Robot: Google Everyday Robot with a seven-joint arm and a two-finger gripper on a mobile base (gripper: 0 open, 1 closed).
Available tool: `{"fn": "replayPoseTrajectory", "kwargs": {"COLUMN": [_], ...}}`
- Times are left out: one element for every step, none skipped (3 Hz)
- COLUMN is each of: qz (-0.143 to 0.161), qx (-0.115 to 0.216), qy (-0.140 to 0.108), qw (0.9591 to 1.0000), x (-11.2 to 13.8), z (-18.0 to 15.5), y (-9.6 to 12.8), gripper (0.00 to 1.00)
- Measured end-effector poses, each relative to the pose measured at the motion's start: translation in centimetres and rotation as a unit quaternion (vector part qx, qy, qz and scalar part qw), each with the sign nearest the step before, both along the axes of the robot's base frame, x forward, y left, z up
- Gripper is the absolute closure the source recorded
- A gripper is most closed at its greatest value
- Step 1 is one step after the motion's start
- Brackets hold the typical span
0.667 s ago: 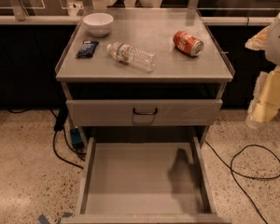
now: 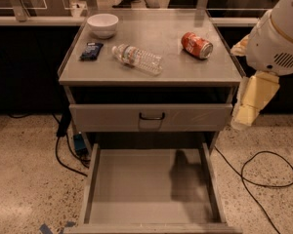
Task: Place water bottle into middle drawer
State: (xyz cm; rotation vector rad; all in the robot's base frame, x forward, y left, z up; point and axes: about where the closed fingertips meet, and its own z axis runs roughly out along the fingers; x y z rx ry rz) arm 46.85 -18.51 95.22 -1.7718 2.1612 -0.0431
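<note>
Cabinet (image 2: 171,69) top holds everything. Middle drawer (image 2: 136,189) pulled out at floor level, nothing inside. Gripper (image 2: 249,104) hangs off the cabinet's right edge; it's open. Water bottle (image 2: 137,59) lies on its side mid-top, between red soda can (image 2: 197,45) and white bowl (image 2: 103,24).

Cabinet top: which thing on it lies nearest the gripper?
The red soda can, alone on the right side; the gripper hangs right of the cabinet.

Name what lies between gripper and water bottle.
Camera view: only bare cabinet top right of the water bottle; the gripper hangs off the cabinet's right side, the soda can farther back.
</note>
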Motion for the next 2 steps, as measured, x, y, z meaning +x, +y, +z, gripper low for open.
{"fn": "replayPoseTrajectory", "kwargs": {"qz": [0.000,0.002], "qx": [0.000,0.012], "qy": [0.000,-0.007], "qw": [1.0000,0.9999], "x": [0.0,1.4], "z": [0.0,-0.6], "y": [0.0,0.6], "gripper": [0.00,0.00]}}
